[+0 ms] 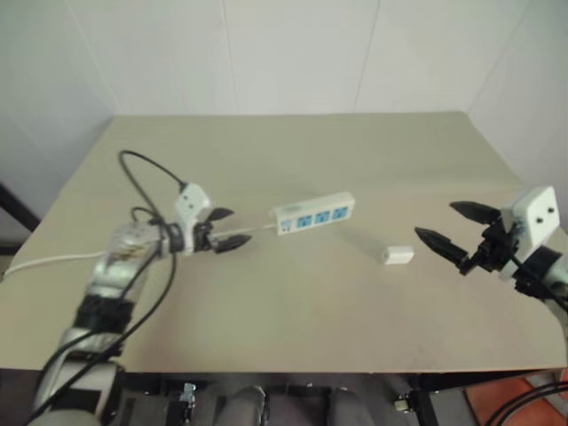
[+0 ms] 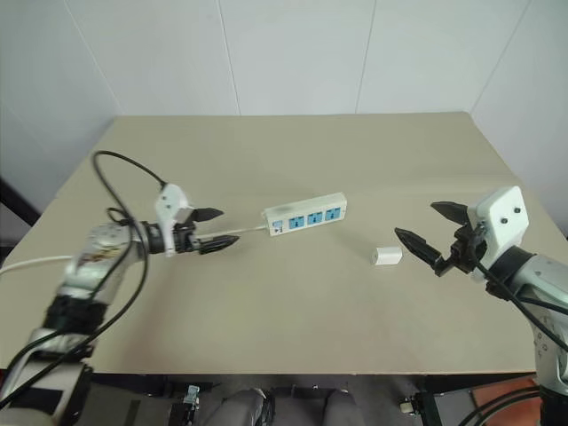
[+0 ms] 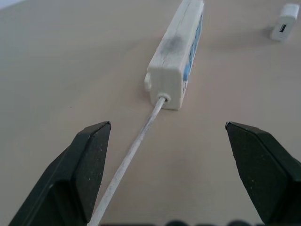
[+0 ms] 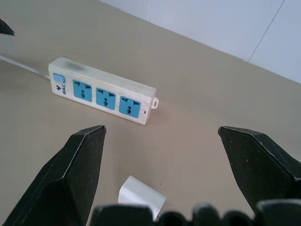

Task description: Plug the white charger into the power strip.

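Surface: beige table (image 1: 293,302) set against pale walls, carrying the two task items and both arms.
Power strip: the power strip (image 1: 313,214) stands on its long side just ahead of the left gripper's tips, sockets facing the front of the table, all three blue sockets empty.
Cord: its thin white cord (image 3: 134,153) leaves the strip's switch end and runs back between the left gripper's two fingers, seemingly without touching either.
Charger: the white charger (image 1: 398,256) lies loose on the table just in front of the right gripper's lower finger, apart from it and well clear of the strip.
Left gripper: the left gripper (image 1: 225,228) has its jaws spread wide and grips nothing.
Right gripper: the right gripper (image 1: 448,230) is also spread wide and empty-handed, pointing toward the charger.
Done: nothing of the plugging itself; both grippers are merely lined up with their items.
Left to do: by my reading, pick up the charger, steady the strip, carry the charger to a socket and press it in.
Left wrist view adds: the strip's cord end and the cord passing between the fingers; the charger (image 3: 284,28) appears beyond the strip with a small port in its end face.
Right wrist view adds: the socket faces straight on and the blue switch (image 4: 59,78) beside them; the charger (image 4: 141,196) sits close below between the fingers, though its prongs cannot be made out.
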`<move>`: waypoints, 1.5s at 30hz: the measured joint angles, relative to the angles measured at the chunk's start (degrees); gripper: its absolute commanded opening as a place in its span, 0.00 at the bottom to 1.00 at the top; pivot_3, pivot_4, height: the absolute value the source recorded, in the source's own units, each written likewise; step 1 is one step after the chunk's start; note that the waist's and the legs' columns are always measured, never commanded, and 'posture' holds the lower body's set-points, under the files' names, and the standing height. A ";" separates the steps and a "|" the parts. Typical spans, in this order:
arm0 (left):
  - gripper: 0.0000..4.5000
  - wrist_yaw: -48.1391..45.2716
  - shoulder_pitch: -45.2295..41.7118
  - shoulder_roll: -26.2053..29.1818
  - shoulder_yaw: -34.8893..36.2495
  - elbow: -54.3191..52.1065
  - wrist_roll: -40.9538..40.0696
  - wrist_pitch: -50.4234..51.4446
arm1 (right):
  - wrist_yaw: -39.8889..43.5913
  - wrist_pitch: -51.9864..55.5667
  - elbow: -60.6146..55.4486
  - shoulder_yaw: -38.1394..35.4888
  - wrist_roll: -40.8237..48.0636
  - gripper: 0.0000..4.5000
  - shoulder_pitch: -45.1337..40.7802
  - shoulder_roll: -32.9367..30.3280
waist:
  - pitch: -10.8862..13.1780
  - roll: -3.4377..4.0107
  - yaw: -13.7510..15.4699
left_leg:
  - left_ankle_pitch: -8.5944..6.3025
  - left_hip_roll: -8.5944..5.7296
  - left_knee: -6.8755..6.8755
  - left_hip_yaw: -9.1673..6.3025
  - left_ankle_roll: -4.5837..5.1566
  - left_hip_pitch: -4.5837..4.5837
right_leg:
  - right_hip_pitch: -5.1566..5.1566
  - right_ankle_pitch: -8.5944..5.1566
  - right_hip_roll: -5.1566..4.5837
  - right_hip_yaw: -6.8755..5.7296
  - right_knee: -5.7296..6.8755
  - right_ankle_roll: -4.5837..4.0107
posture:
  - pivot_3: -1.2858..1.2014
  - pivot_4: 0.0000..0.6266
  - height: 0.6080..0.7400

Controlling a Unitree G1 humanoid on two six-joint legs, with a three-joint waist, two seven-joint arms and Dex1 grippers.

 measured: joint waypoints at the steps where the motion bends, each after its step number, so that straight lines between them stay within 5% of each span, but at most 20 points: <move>1: 0.95 0.17 -1.72 -1.50 -0.90 4.38 1.74 -1.86 | -0.16 0.00 -0.06 0.05 0.00 1.00 0.04 0.01 | 0.00 -0.01 0.00 | 0.00 -0.02 0.00 0.01 0.01 -0.03 | -0.03 0.01 -0.01 0.00 -0.01 0.01 | 0.52 0.24 1.00; 4: 0.95 1.10 -6.45 -6.10 -2.16 17.29 5.87 -7.30 | -1.08 0.02 -0.82 -0.21 0.00 1.00 0.56 0.07 | 0.04 -0.07 -0.17 | -0.02 -0.03 0.01 0.06 0.03 -0.09 | -0.09 0.02 -0.03 0.01 -0.02 0.03 | 0.52 0.24 1.00; 7: 0.82 2.32 -9.58 -10.28 -2.19 26.59 8.08 -11.88 | -2.11 0.06 -2.48 -0.64 0.13 1.00 1.56 0.29 | 0.06 -0.11 -0.11 | -0.02 -0.02 0.02 0.07 0.04 -0.09 | -0.09 0.03 -0.04 0.01 -0.01 0.04 | 0.52 0.24 1.00; 16: 0.16 5.40 -14.98 -14.31 -0.86 39.02 10.81 -19.85 | -4.05 0.20 -4.46 -1.41 1.56 1.00 3.21 0.53 | 0.01 -0.19 -0.15 | -0.02 -0.02 0.05 0.08 0.04 0.03 | 0.01 0.04 -0.04 0.01 0.05 0.08 | 0.52 0.24 1.00; 19: 0.01 5.21 -15.07 -14.31 -0.27 39.84 11.07 -21.04 | -4.45 0.20 -4.63 -1.61 2.17 1.00 4.12 0.53 | 0.00 -0.20 -0.15 | -0.02 -0.02 0.05 0.09 0.04 0.07 | 0.04 0.05 -0.04 0.01 0.07 0.08 | 0.52 0.24 1.00; 25: 0.01 1.32 -14.36 -13.64 0.43 38.55 11.41 -21.02 | -4.53 0.20 -4.63 -1.61 2.27 1.00 4.18 0.52 | 0.00 -0.19 -0.33 | -0.03 -0.02 0.05 0.12 0.05 0.06 | 0.01 0.05 -0.03 0.02 0.08 0.08 | 0.52 0.24 1.00; 33: 0.01 -21.45 -1.59 -5.89 0.47 11.61 1.40 -6.29 | -4.45 0.19 -4.44 -1.57 2.27 1.00 4.18 0.51 | 0.00 -0.18 -1.25 | -0.03 0.02 0.05 0.12 0.06 0.00 | -0.07 0.05 -0.03 0.03 0.09 0.07 | 0.52 0.24 1.00; 40: 0.01 -26.09 4.07 0.94 0.53 -0.28 -2.93 4.28 | -4.37 0.19 -3.71 -0.97 2.23 1.00 3.28 0.35 | -0.01 -0.16 -1.47 | -0.04 0.04 0.05 0.12 0.07 0.09 | -0.03 0.05 -0.02 0.04 0.09 0.07 | 0.52 0.24 1.00; 45: 0.34 -21.25 3.97 0.13 -0.41 5.76 0.31 5.20 | -4.25 0.18 -2.99 0.57 2.19 1.00 1.50 0.09 | -0.01 -0.17 -1.34 | -0.04 0.05 0.05 0.12 0.07 0.11 | 0.00 0.05 0.00 0.02 0.09 0.07 | 0.52 0.24 1.00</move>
